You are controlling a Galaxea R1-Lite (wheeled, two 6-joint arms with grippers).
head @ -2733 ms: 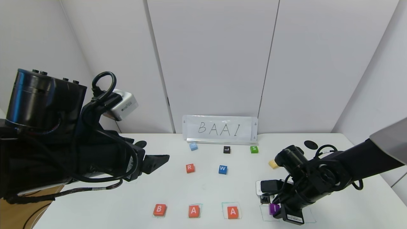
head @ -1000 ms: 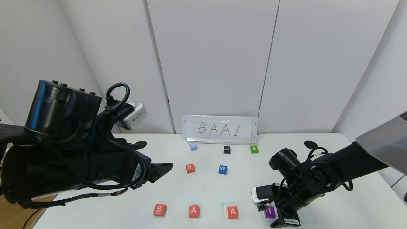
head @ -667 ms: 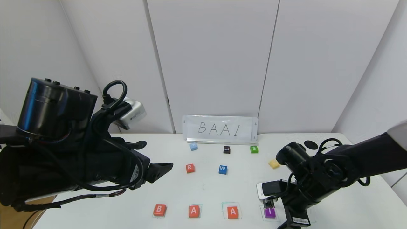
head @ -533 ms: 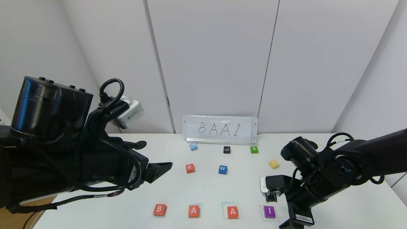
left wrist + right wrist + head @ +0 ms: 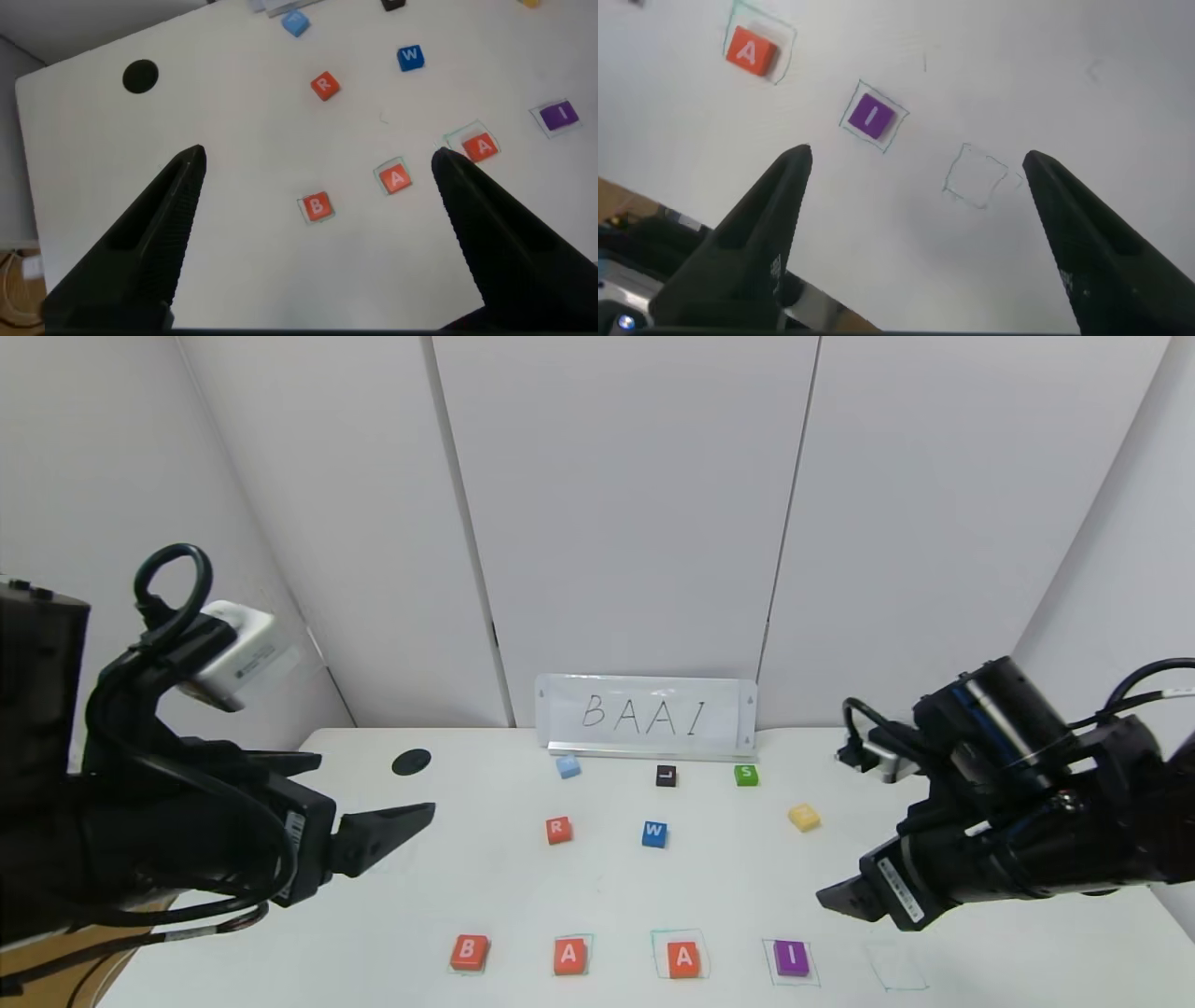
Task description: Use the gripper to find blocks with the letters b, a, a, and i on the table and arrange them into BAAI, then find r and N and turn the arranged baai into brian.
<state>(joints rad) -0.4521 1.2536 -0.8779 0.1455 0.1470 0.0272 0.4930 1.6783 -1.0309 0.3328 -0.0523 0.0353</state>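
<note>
I see the table (image 5: 597, 896) with four blocks (image 5: 570, 956) in a row along the near edge. From left to right they read B, A, A, I. The B (image 5: 469, 952) is orange-red, and so are the first A and the second A (image 5: 683, 959). The I (image 5: 791, 957) is purple. The last three each sit inside a thin green square drawn on the table. One more green square (image 5: 894, 966) is drawn just right of the I, with no block in it.

My right gripper (image 5: 840, 899) hangs above the table, up and to the right of the I. It is not touching any block. From the right wrist view I see its two fingers (image 5: 757, 243) spread wide apart, with the I block and the bare green square on the table between them, far below.

My left gripper (image 5: 373, 803) hangs over the left side of the table, well apart from the blocks. Its fingers (image 5: 140, 243) are spread wide too, and it holds nothing.

The R (image 5: 558, 830) sits further back, in the middle row, beside a blue W (image 5: 654, 833). Behind those are a light blue block (image 5: 568, 766), a black L (image 5: 666, 776) and a green S (image 5: 746, 775). A yellow block (image 5: 803, 817) sits off to the right. A sign (image 5: 646, 713) reading BAAI stands at the back of the table.
</note>
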